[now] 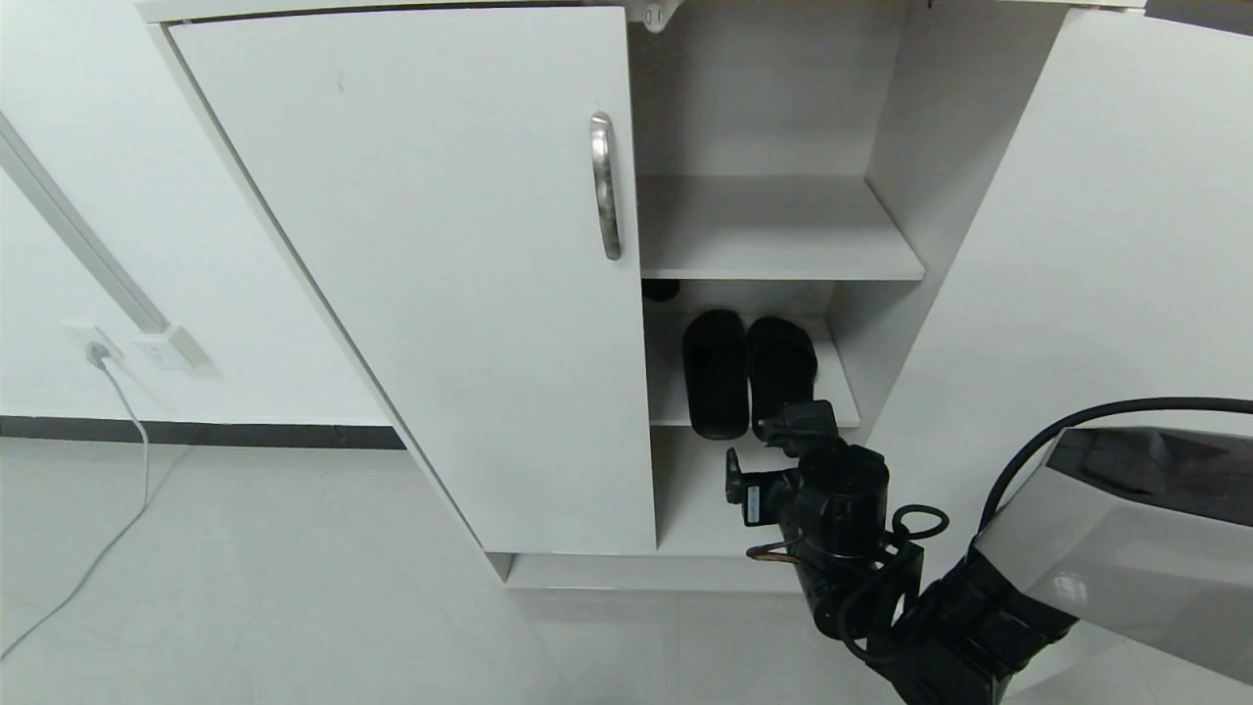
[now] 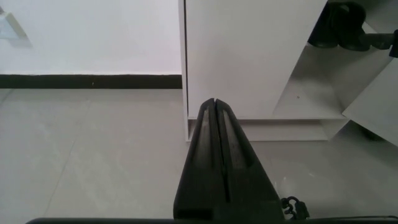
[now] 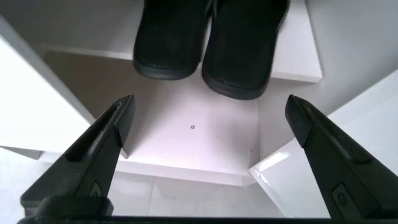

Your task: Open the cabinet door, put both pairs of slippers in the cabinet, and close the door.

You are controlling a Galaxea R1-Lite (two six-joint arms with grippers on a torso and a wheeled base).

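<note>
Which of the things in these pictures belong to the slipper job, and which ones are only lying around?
Job:
cabinet
open right door
closed left door with metal handle
pair of black slippers inside the cabinet
right gripper, open, in front of the slippers

Just around:
wall socket
grey cable
cable duct on the wall
black skirting

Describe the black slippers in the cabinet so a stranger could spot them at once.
Find the white cabinet, open on its right side beside the shut left door. Look to the middle shelf, under the upper shelf. The pair of black slippers lies there side by side at the front edge, unlike the small dark thing half hidden farther back by the door.
</note>
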